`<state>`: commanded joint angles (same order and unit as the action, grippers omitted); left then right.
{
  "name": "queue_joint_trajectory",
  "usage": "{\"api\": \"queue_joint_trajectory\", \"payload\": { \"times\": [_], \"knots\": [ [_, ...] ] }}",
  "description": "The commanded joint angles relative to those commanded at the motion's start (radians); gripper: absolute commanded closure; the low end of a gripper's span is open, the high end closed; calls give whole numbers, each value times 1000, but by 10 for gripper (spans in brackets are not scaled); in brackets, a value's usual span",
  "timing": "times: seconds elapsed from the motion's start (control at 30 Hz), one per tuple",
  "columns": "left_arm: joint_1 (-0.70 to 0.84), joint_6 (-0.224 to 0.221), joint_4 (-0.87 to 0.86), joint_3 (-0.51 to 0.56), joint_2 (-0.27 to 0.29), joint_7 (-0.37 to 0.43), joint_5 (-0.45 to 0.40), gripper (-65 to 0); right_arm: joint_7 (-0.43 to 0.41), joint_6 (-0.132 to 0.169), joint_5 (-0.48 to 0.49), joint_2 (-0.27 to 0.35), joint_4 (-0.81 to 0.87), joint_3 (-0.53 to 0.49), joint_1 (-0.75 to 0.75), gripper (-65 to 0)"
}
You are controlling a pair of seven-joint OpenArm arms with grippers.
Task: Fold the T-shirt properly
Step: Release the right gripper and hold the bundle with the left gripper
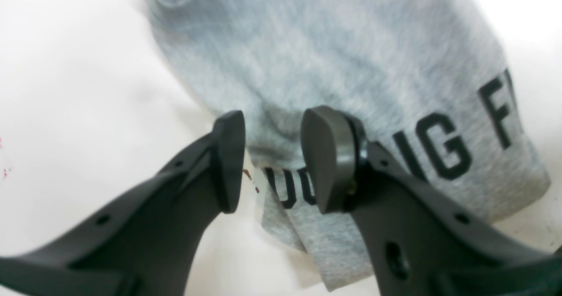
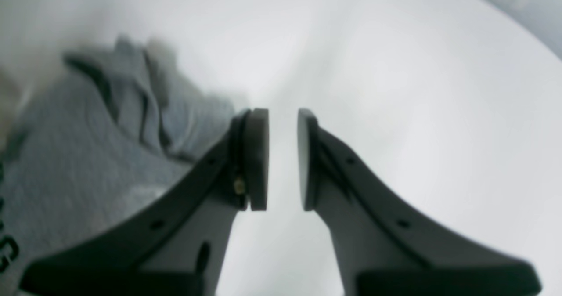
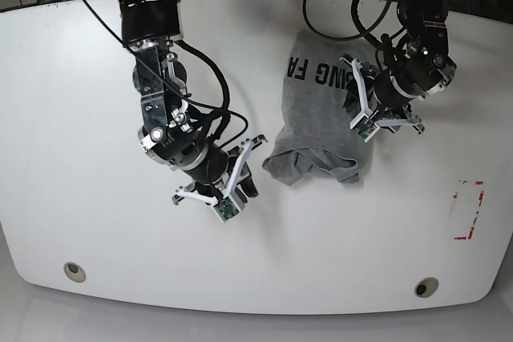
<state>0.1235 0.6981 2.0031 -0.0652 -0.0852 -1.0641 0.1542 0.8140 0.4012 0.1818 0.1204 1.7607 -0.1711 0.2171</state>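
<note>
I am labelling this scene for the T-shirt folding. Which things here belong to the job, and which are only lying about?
Belongs to the job:
- light grey cotton T-shirt with black lettering, crumpled on the table
- left gripper, open over the shirt
- right gripper, open, beside the shirt

Only lying about:
- white table
- red rectangular marking
- two round holes near the table's front edge

The left gripper [image 1: 272, 160] hangs with jaws parted over the lettered edge of the grey T-shirt [image 1: 333, 63] on the white tabletop [image 1: 79, 89].
</note>
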Motion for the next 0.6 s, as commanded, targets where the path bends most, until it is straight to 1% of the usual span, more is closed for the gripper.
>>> {"api": "queue_joint_trajectory", "payload": {
  "times": [0.07, 0.13, 0.2, 0.23, 0.3, 0.33, 0.37, 0.4, 0.43, 0.47, 0.5, 0.53, 0.6],
  "knots": [
    [-11, 0, -3, -6, 20, 0, -2, -236, -2, 0, 0, 18, 15, 6, -26, -105],
    [-18, -30, -5, -3, 38, 0, -2, -236, -2, 0, 0, 26, 29, 15, -43, -105],
    [-26, -81, -6, 15, 55, 0, -3, -239, -2, 0, 0, 29, 44, 25, -61, -105],
    [-29, -114, -8, 32, 63, 0, -3, -249, -2, 2, -2, 31, 49, 32, -71, -105],
    [-44, -186, -8, 66, 75, 0, -3, -289, -2, 3, -3, 41, 54, 51, -81, -105],
    [-49, -226, -8, 87, 83, 0, -3, -315, -2, 12, -3, 46, 54, 60, -83, -105],
    [-51, -275, -8, 114, 89, 2, -3, -340, -2, 31, -3, 46, 54, 66, -87, -103],
    [-52, -294, -8, 120, 91, 3, -3, -347, -2, 37, -3, 46, 54, 71, -91, -103],
    [-55, -348, -8, 138, 91, 14, -3, -358, -2, 54, -3, 44, 54, 84, -94, -103],
    [-60, -386, -8, 153, 91, 32, -3, -361, -2, 64, -3, 43, 54, 97, -94, -103],
    [-60, -412, -8, 163, 91, 51, -3, -363, -2, 71, -3, 41, 54, 101, -95, -103],
    [-55, -469, -12, 189, 87, 97, -5, -364, -2, 78, -3, 38, 54, 107, -97, -103],
    [-52, -533, -32, 227, 83, 153, -5, -365, 2, 84, -3, 29, 54, 114, -97, -103]
  ]
}}
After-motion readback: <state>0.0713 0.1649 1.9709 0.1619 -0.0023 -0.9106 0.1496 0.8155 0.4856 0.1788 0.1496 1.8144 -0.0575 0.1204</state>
